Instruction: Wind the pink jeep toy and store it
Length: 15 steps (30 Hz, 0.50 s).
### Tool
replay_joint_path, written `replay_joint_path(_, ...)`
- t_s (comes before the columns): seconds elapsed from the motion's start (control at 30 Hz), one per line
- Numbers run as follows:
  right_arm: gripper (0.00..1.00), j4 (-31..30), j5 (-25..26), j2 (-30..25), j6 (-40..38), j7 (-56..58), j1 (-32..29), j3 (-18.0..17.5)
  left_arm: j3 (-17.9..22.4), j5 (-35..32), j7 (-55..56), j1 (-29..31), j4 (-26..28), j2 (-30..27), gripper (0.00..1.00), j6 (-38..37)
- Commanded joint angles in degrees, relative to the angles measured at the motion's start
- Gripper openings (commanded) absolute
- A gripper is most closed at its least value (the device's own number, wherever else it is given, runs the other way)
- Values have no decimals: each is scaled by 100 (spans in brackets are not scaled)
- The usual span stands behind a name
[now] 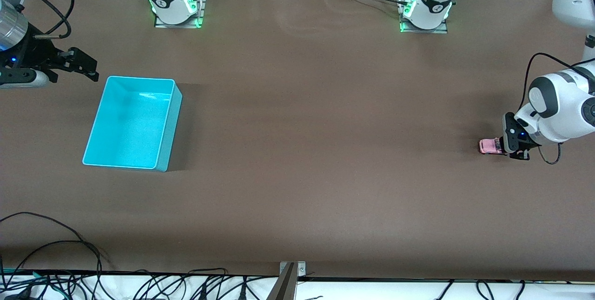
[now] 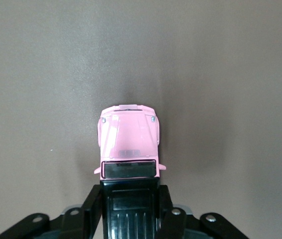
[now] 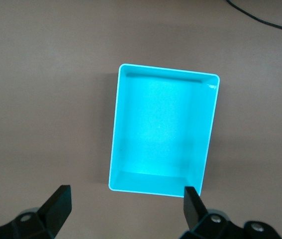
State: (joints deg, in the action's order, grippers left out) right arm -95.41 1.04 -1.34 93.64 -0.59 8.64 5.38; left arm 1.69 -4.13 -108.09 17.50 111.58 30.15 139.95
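Pink jeep toy (image 1: 490, 146) on table (image 1: 316, 160) at left arm's end, well apart from cyan bin (image 1: 132, 123). Long axis along table length, hood toward right arm's end, black rear roof at left gripper (image 1: 506, 147). Left gripper low on table, fingers (image 2: 92, 206) opening around jeep's rear sides. Right gripper (image 3: 126, 205) waits above table beside bin, fingers spread, holding nothing.

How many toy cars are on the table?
1: the pink jeep toy, at the left arm's end of the table, its black rear between the left gripper's fingers.
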Motion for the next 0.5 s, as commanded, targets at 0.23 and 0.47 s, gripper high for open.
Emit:
replay_joint_path(0.23, 100, 110, 63, 29, -92, -2, 24, 6, -46, -9, -89, 43, -462, 122, 100, -407)
replay_joint_path(0.47, 100, 110, 63, 29, -92, -2, 24, 6, -46, -9, -81, 43, -488, 70, 100, -477)
